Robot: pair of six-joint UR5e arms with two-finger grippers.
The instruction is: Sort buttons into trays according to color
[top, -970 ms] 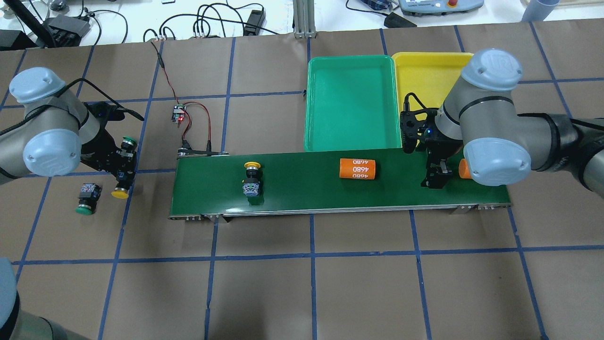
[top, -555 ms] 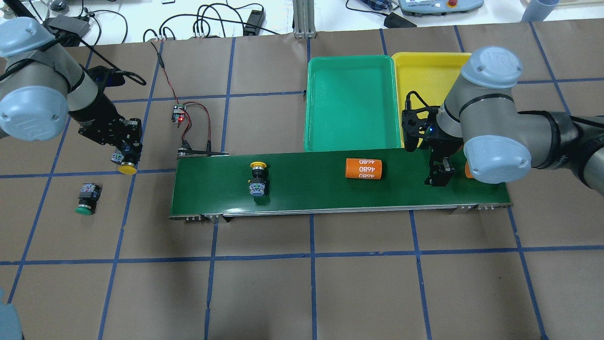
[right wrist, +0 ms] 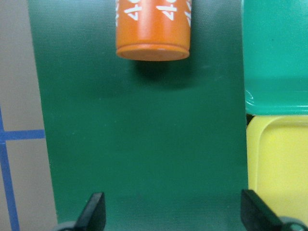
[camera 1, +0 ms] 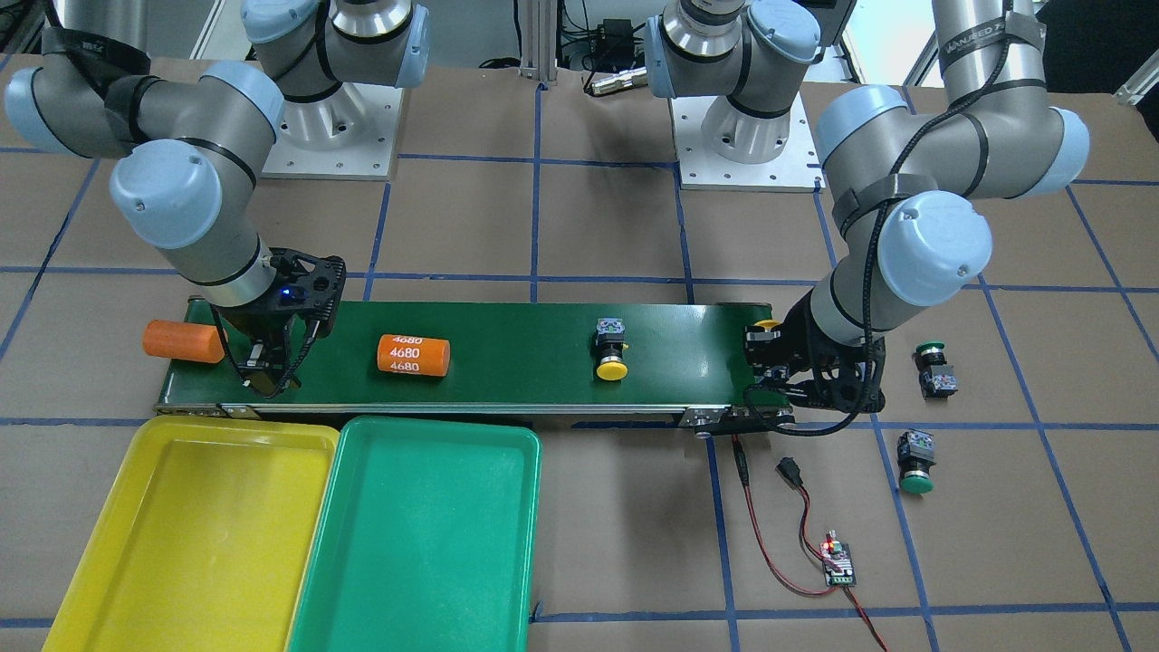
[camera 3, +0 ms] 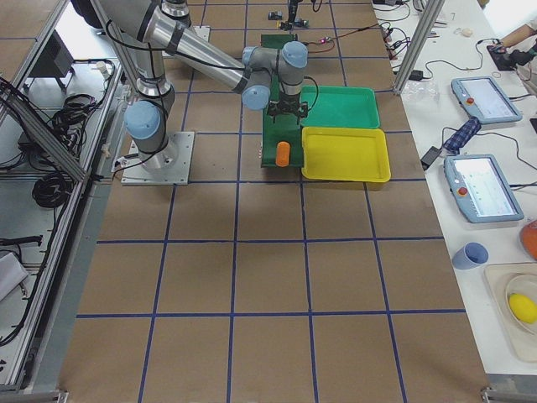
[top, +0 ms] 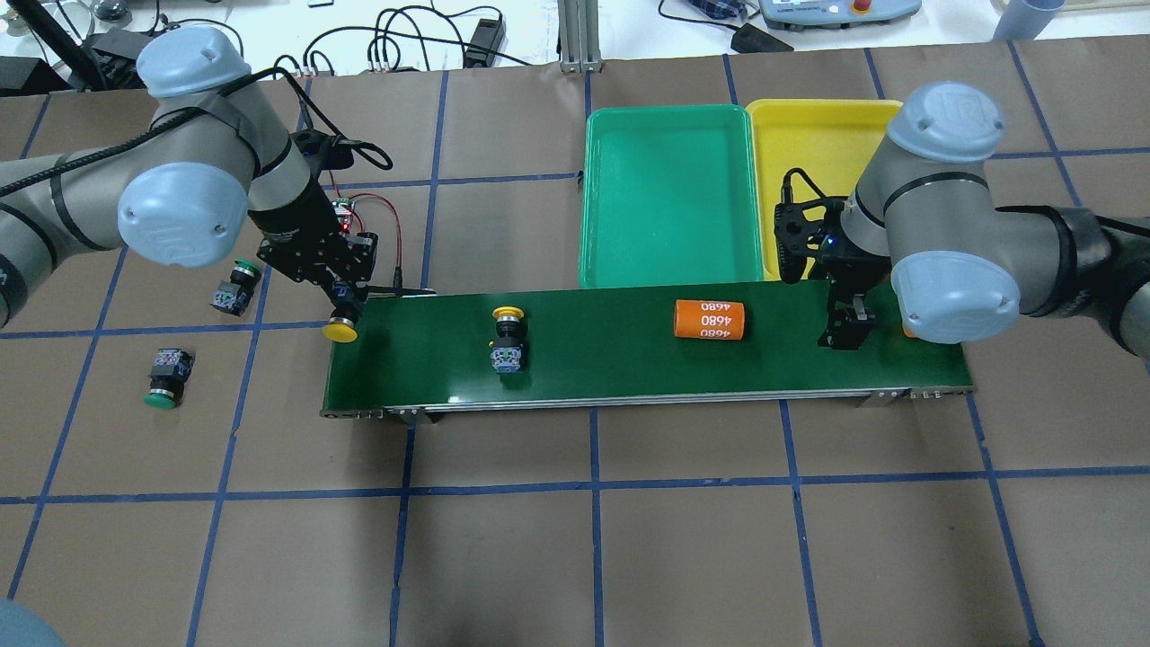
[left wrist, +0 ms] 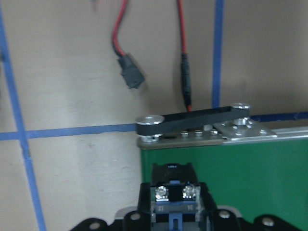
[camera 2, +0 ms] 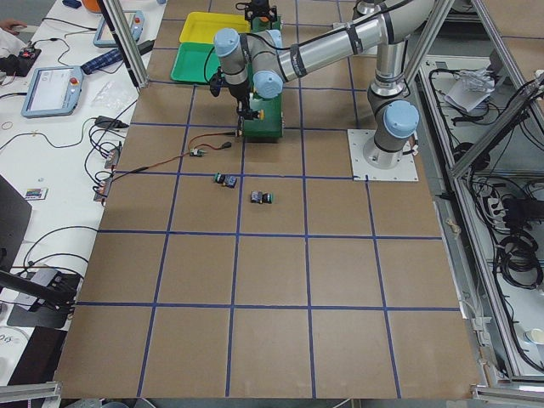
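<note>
Yellow button (top: 341, 330) in left claw (top: 346, 305), axis across belt (top: 629, 364), cap seemingly robotward; right claw (top: 840, 339) spread.

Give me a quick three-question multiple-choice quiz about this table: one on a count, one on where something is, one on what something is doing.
1. How many green-capped buttons lie on the table beside the conveyor belt?
A. one
B. two
C. four

2. Where does the loose yellow button lie?
A. on the conveyor belt
B. on the table
C. stacked on a green-capped button

3. What is the left gripper doing?
A. hanging open and empty
B. gripping a yellow-capped button
C. gripping a green-capped button

Answers:
1 B: the overhead view shows two of them on the brown paper, off the belt's end.
2 A: it lies on the green belt surface, apart from everything else.
3 B: a yellow cap sticks out below its fingers at the belt's end.
</note>
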